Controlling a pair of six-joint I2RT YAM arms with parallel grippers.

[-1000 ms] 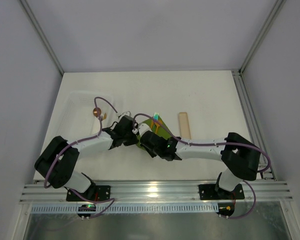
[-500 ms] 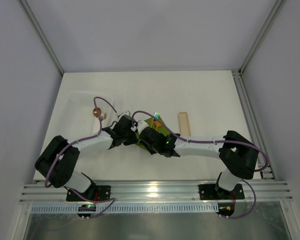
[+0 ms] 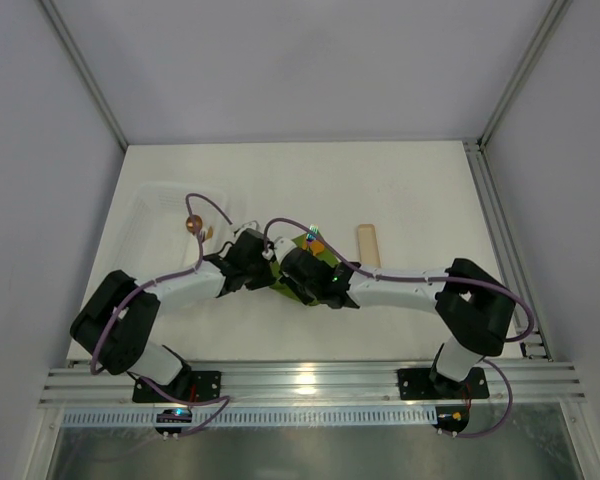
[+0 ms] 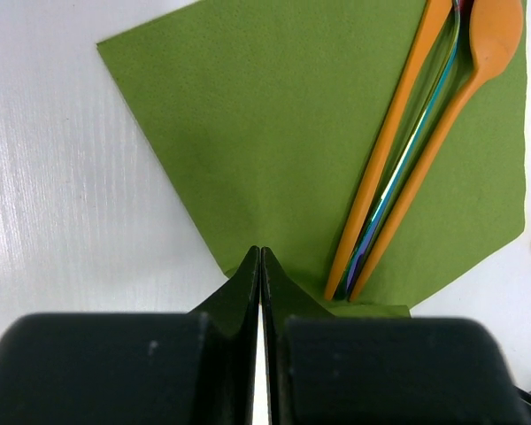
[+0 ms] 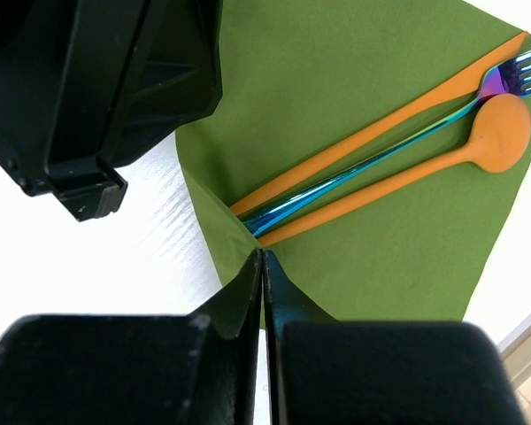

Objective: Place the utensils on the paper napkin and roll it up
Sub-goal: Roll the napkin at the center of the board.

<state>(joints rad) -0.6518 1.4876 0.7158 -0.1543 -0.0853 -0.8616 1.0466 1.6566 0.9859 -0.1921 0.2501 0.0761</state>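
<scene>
The olive-green paper napkin (image 4: 274, 133) lies flat on the white table. On its right half lie the utensils together: an orange spoon (image 4: 494, 35), an orange flat stick (image 4: 394, 133) and an iridescent fork (image 4: 405, 164) between them. My left gripper (image 4: 261, 251) is shut, its tips pinched on the napkin's near edge beside the handle ends. My right gripper (image 5: 262, 253) is also shut, on an edge of the napkin (image 5: 407, 248) that rises as a fold to its tips, just below the fork (image 5: 380, 155). In the top view both gripper heads meet over the napkin (image 3: 318, 247).
A clear plastic tray (image 3: 160, 205) stands at the left of the table. A pale wooden piece (image 3: 368, 249) lies just right of the napkin. The left arm's black head (image 5: 115, 88) looms close at the right wrist view's upper left.
The right arm has slid a little left and forward, bringing its gripper closer to the left one. The left arm has hardly moved.
</scene>
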